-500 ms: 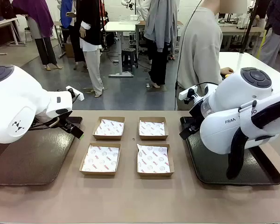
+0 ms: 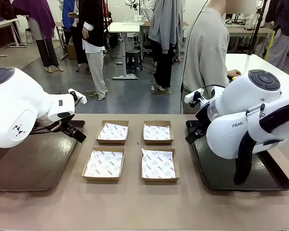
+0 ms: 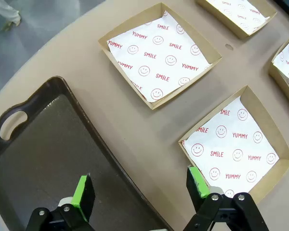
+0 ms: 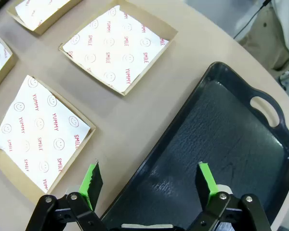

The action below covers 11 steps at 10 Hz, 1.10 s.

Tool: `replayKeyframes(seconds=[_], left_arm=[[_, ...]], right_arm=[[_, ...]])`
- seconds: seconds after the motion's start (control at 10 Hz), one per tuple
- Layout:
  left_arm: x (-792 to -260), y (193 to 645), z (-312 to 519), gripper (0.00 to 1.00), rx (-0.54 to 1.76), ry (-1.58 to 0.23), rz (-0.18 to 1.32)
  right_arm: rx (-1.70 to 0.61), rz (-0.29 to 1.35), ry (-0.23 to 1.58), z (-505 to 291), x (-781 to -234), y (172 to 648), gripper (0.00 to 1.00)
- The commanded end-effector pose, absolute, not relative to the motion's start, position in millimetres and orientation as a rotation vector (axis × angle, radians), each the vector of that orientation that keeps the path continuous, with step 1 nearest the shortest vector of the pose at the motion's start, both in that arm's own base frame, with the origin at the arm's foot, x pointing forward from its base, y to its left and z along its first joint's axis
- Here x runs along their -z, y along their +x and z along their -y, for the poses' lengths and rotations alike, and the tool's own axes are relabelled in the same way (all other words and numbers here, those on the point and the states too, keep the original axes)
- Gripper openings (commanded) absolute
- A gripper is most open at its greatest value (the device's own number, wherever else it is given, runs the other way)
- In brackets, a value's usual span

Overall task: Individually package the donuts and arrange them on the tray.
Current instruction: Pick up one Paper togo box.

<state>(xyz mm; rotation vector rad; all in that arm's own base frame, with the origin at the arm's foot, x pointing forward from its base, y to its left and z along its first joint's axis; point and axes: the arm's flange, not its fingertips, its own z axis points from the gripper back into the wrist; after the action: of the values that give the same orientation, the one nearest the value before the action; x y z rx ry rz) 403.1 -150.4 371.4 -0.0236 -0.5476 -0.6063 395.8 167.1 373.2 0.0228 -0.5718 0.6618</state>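
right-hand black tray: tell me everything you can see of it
The black tray is rectangular and plastic-looking, with a raised rim, rounded corners, a finely textured floor and an oval handle cutout at one short end. It lies flat on the tan table, right of the paper-lined boxes and apart from them. Its visible floor is bare. The right gripper hangs open above its long edge; the arm hides part of it in the front view.

Right tray [image 2: 267, 175] half hidden behind arm [image 2: 241, 127]
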Motion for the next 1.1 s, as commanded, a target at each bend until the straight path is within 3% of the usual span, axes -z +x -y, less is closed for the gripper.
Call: replayKeyframes(seconds=[0.0,0.7,1.0], left_arm=[[-371,403,150,1.0,0.606,-0.023,0.548],[-371,403,150,1.0,0.606,-0.024,0.548],[-396,320,113,1.0,0.631,0.059,0.382]], right_arm=[[-0.662,0.572,0.023,-167,-373,396,1.0],[-0.662,0.572,0.023,-167,-373,396,1.0],[-0.68,0.429,-0.07,-136,-401,315,1.0]])
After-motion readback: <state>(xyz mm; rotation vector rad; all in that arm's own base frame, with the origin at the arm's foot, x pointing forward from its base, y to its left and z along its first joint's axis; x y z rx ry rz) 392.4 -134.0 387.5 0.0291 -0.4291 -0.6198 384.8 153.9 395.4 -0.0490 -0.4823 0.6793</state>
